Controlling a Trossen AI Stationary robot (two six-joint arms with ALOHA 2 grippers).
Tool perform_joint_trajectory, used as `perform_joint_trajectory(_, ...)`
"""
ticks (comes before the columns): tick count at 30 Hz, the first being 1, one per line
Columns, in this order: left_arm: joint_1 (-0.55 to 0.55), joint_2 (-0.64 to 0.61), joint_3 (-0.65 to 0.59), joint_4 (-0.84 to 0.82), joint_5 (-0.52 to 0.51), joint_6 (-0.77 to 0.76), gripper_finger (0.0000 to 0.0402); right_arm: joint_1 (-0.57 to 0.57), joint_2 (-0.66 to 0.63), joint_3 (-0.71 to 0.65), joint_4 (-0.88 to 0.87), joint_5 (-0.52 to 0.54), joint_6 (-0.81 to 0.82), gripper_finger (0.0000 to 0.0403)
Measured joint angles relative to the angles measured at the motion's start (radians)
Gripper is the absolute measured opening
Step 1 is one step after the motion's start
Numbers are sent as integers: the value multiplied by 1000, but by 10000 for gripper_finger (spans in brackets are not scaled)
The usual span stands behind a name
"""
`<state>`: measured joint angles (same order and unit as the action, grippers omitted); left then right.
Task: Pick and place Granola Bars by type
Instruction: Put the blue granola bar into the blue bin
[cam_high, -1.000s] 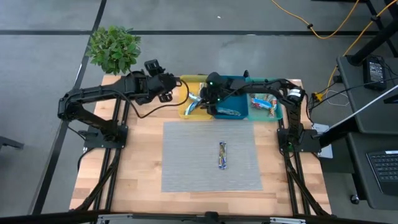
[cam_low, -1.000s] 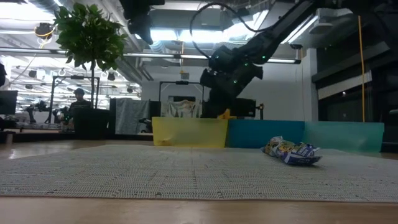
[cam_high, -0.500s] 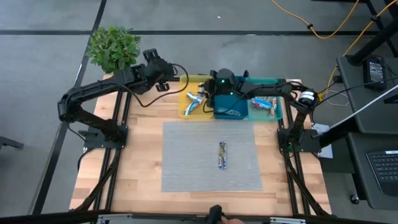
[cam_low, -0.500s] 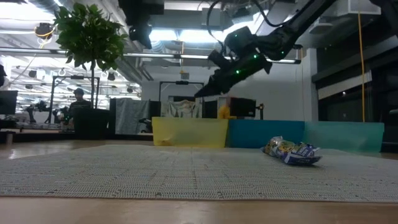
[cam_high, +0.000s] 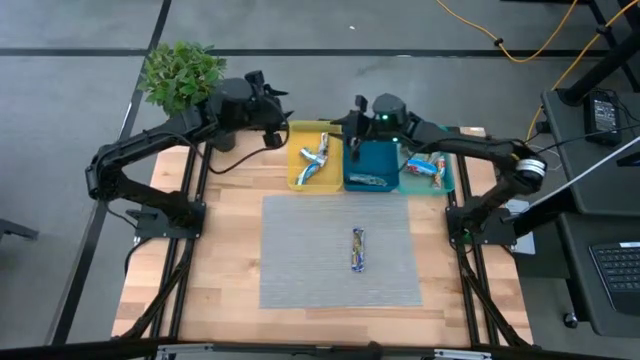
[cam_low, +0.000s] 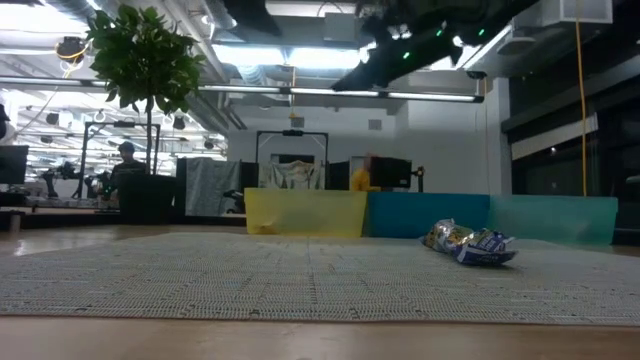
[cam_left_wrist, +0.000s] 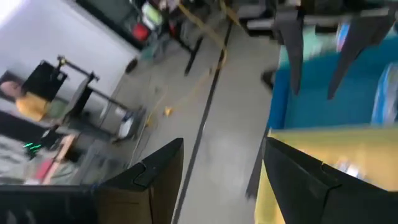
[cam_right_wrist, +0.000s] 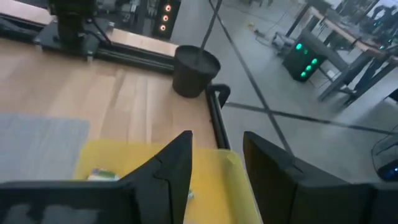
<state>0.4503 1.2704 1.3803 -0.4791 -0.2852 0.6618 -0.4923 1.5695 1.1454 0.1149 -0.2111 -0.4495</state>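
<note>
- Since the earlier frames, the right gripper (cam_high: 354, 113) has been lifted from the yellow tray toward the table's far edge; its fingers are seen apart and empty.
- The left gripper (cam_high: 283, 108) has been drawn back beyond the far edge beside the plant (cam_high: 183, 78), fingers apart.
- One granola bar (cam_high: 357, 248) lies mid-mat (cam_high: 300, 260); others rest in the yellow tray (cam_high: 300, 140), blue tray and teal tray (cam_high: 445, 180).

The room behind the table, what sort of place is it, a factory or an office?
Most likely a robotics lab or workshop. Behind the coloured trays stand equipment racks under open ceiling pipes, a person sits at a workstation, and cables trail over the concrete floor.
</note>
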Motion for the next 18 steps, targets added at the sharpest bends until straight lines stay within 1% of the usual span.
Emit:
perform_joint_trajectory(4,4,-13,1,13,91,-66,212,0,-99,0,-96,0,2,147)
perform_joint_trajectory(9,3,-11,1,11,125,-103,212,-1,-176,0,-175,0,1,147)
perform_joint_trajectory(12,3,-7,1,11,139,-129,212,-2,-195,0,-204,-1,1,147)
perform_joint_trajectory(13,3,-4,1,12,159,-136,212,-2,-195,0,-213,-1,1,147)
perform_joint_trajectory(14,3,0,1,13,185,-139,212,-2,-196,0,-228,-1,1,147)
perform_joint_trajectory(18,10,39,1,12,363,-112,212,-2,-198,-1,-253,-1,1,147)
